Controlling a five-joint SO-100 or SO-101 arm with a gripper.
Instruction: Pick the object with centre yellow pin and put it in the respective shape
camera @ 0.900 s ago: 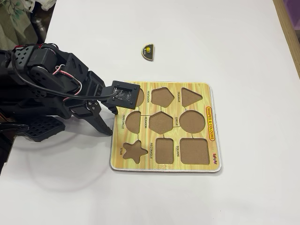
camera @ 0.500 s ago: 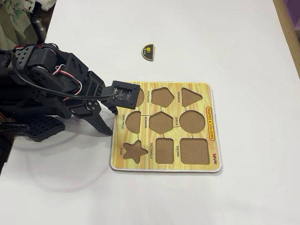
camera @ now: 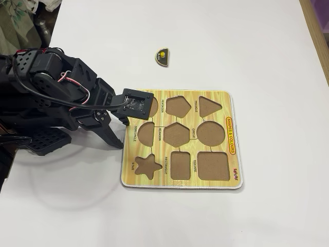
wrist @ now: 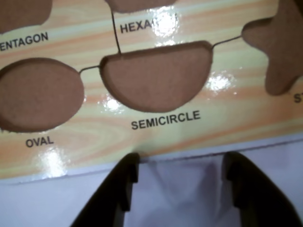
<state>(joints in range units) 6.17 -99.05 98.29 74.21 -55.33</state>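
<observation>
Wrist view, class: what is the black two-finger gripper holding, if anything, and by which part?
Nothing. The black two-finger gripper is open and empty; the dark semicircle piece with yellow knob lies untouched on the white table.

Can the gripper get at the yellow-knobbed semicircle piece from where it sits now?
Probably yes: the piece lies alone on bare table beyond the board, nothing around it, and the gripper has open, empty jaws.

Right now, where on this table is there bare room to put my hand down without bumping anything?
In the fixed view, the white table is bare right of the semicircle piece and above the puzzle board. It is also bare below the board's bottom edge and along its right side. The left is crowded: the arm and open gripper sit by the board's left edge.
</observation>
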